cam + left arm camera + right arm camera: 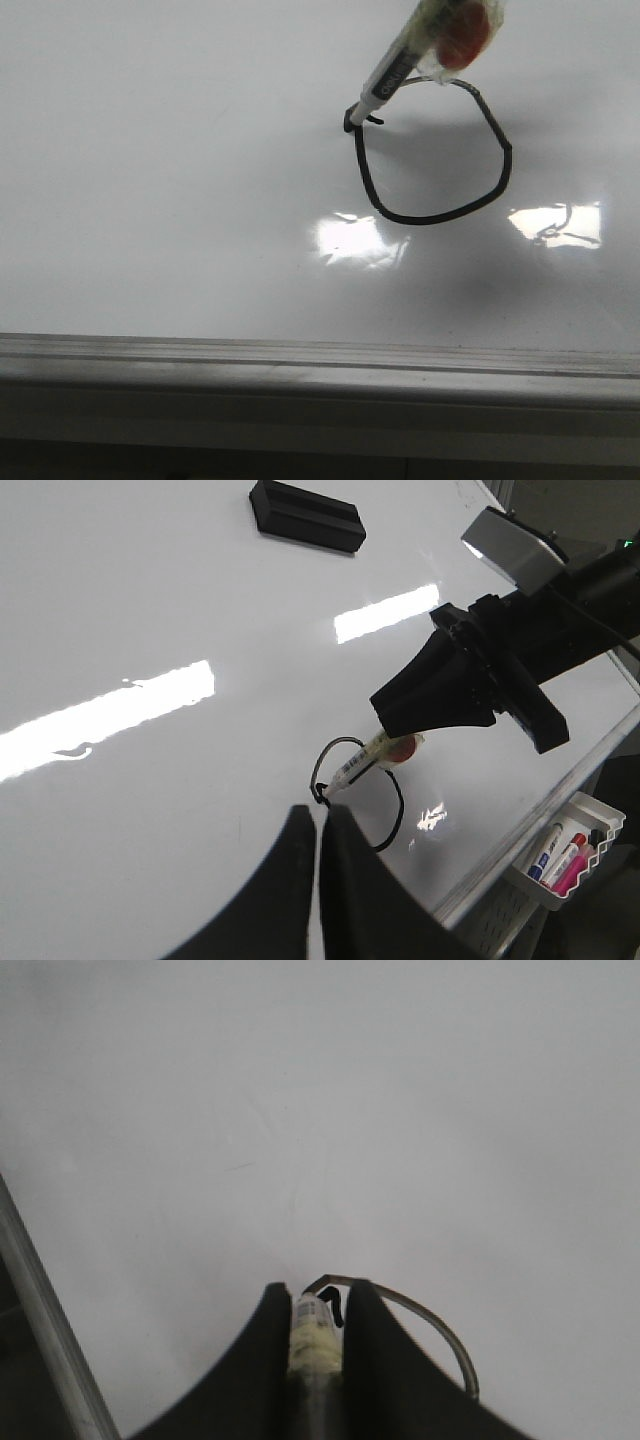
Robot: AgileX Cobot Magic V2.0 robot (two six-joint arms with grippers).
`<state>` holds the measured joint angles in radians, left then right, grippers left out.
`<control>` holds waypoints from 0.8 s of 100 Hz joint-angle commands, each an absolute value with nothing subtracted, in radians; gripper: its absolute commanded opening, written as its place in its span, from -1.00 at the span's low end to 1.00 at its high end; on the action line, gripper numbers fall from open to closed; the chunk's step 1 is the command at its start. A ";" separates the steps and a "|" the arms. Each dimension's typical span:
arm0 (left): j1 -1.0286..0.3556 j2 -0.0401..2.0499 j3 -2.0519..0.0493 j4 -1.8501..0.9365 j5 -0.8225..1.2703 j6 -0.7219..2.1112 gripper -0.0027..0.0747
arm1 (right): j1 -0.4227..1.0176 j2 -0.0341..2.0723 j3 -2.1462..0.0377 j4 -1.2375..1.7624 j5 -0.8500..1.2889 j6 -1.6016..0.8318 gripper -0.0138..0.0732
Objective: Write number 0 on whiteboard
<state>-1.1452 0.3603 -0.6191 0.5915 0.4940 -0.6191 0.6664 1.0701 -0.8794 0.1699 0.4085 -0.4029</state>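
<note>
The number 0 [437, 215] is a black marker loop on the whiteboard [180, 180], with a small hook at its upper left. A white marker pen [385, 85] slants down to that hook, its black tip on the board. My right gripper [316, 1305] is shut on the marker [314, 1335]; in the left wrist view it is the black arm [470, 685] holding the pen [358, 767] over the loop [395, 820]. My left gripper [318, 825] hovers over the board short of the loop, jaws together and empty.
A grey metal rail [320, 360] runs along the board's near edge. A black eraser block [306, 516] lies on the board's far part. A white tray [565, 855] with several markers hangs beside the board edge. Bright glare patches [350, 238] lie below the loop.
</note>
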 commanded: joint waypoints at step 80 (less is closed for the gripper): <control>-1.146 0.400 -0.679 0.544 0.449 -0.512 -0.59 | 0.846 1.026 -1.164 0.127 0.643 -0.467 -0.86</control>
